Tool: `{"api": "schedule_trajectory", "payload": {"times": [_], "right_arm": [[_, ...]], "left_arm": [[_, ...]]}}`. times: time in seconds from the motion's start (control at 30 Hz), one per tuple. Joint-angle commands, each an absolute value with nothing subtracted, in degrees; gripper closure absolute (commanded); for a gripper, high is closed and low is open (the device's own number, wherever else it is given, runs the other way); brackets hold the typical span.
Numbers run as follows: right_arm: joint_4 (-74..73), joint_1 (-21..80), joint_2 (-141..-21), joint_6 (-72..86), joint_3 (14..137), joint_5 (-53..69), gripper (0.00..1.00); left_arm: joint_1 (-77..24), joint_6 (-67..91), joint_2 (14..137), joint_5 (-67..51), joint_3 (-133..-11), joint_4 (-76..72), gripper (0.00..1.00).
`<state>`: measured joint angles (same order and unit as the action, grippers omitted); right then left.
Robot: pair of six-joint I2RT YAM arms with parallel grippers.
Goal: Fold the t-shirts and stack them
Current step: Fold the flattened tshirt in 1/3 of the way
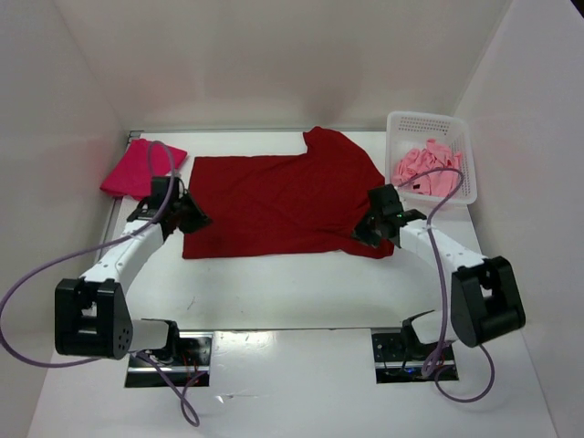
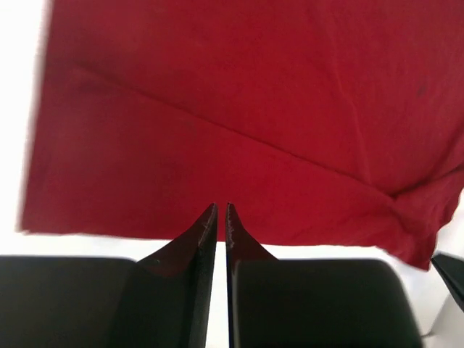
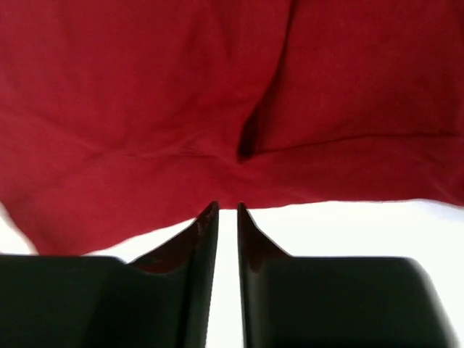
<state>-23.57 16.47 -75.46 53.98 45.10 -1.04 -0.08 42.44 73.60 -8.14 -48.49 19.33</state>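
Observation:
The darker red t-shirt [image 1: 274,196] lies spread flat mid-table, one sleeve pointing to the far right. The crimson-magenta t-shirt [image 1: 141,167] lies folded at the far left. The light pink t-shirt [image 1: 427,173] is bunched in the white basket [image 1: 429,119]. My left gripper [image 1: 196,219] is at the red shirt's left edge; in its wrist view the jaws [image 2: 221,206] stand nearly together with nothing between them, tips over the shirt's hem [image 2: 239,109]. My right gripper [image 1: 365,233] is at the shirt's near right corner, jaws [image 3: 228,206] nearly together and empty at the cloth's edge [image 3: 181,94].
White walls enclose the table on the left, back and right. The basket stands at the far right corner. Purple cables loop from both arms near the table's front edge.

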Motion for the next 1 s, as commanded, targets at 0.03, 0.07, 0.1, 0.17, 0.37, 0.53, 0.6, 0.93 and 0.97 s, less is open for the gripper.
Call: {"api": "schedule_trajectory", "payload": {"times": [0.03,0.07,0.1,0.17,0.37,0.53,0.6,0.93,0.97], "right_arm": [[-18.55,17.58,-79.27,50.19,47.19,-1.05,0.72],[-18.54,17.58,-79.28,49.66,47.2,-1.58,0.65],[-18.54,17.58,-79.89,49.66,47.2,-1.58,0.63],[-17.84,17.58,-81.2,49.66,47.72,-2.1,0.58],[-15.91,17.58,-85.86,50.18,47.72,-2.11,0.53],[-15.38,17.58,-88.41,50.19,49.66,-2.64,0.59],[-15.38,17.58,-89.21,50.19,51.32,-2.11,0.63],[-15.38,17.58,-94.56,50.8,57.03,-5.02,0.86],[-15.38,17.58,-94.57,50.8,57.56,-5.01,0.89]], "left_arm": [[-6.31,43.77,77.16,-5.72,-49.92,13.37,0.83],[-8.33,44.38,78.56,-5.71,-49.92,12.84,0.82],[-9.05,45.08,79.18,-5.71,-49.92,11.79,0.82],[-9.66,45.61,81.2,-5.71,-48.87,9.77,0.8],[-9.67,46.85,84.11,-7.82,-44.74,6.69,0.76],[-9.67,47.37,83.41,-5.45,-43.16,7.29,0.76],[-9.67,47.37,82.01,-4.31,-42.55,7.9,0.75],[-7.03,46.32,82.0,-2.9,-39.99,8.44,0.74],[-7.03,46.32,82.0,-2.9,-39.99,8.44,0.74]]}}
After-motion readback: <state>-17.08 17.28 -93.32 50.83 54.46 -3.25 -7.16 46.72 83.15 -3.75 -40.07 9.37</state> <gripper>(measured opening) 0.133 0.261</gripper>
